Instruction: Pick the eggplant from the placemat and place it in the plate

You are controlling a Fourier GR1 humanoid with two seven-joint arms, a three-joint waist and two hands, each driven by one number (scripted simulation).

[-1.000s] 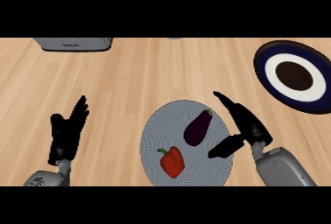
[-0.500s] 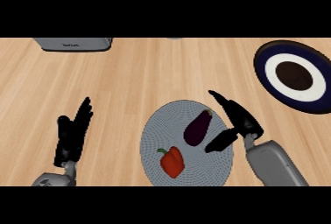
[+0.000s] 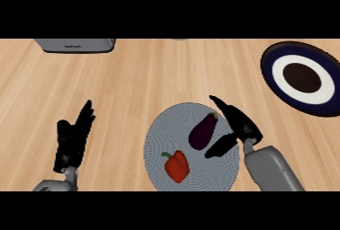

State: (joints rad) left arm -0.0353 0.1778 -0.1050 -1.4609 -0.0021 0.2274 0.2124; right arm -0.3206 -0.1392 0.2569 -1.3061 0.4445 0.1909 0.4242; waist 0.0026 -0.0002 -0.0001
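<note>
Eggplant (image 3: 203,131), dark purple, lying on the round grey placemat (image 3: 159,134), in its upper right part, with its stem end pointing up and to the right. One red bell pepper (image 3: 176,165) lies on the same placemat, lower and to the left, apart from the eggplant. Right hand (image 3: 234,126) is just beside the eggplant on its right side, fingers straight and spread from the thumb, not closed on anything; whether a finger touches the eggplant cannot be told. Left hand (image 3: 72,139) rests open on the left of the view, fingers up, holding nothing. Plate (image 3: 274,67), dark blue with a white ring and a brown centre, sits at the upper right of the desk (image 3: 153,76), well apart from the placemat and bare. Judged progress: the grasp is not yet made; lifting, carrying and placing remain. Count: one eggplant, one pepper, one placemat, one plate, two hands.
</note>
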